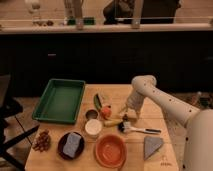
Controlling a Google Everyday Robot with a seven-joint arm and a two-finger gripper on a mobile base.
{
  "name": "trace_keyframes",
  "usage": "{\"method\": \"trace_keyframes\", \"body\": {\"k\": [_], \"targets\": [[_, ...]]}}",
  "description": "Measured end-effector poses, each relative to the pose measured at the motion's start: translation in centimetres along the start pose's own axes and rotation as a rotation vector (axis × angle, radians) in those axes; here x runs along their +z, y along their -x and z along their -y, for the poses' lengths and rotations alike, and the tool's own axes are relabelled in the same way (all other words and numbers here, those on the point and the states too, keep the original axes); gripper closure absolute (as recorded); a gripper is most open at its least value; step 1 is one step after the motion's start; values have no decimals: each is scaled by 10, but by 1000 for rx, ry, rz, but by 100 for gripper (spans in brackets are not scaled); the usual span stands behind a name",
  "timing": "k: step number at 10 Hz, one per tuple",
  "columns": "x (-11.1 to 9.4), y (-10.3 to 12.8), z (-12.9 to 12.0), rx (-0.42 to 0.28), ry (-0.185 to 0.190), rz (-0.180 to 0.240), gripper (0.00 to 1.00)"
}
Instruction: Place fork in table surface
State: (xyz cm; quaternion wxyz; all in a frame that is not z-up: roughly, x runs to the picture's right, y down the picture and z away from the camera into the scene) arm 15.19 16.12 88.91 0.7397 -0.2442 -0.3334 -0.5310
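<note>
Gripper [128, 113] low over table surface [150, 117] – fork [122, 109] at tip.

No text, label, brand or number is showing legibly on anything here; the tray [60, 100], the bowl [110, 150] and the table surface [150, 122] are carrying no readable marks. The gripper [128, 114] is hanging low over the table surface, just right of the middle, and is bearing no legible sign either.
</note>
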Motion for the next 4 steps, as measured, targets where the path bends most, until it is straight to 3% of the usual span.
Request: {"method": "trace_keyframes", "body": {"k": [4], "targets": [[-2, 7, 1, -3, 6, 4, 20]]}}
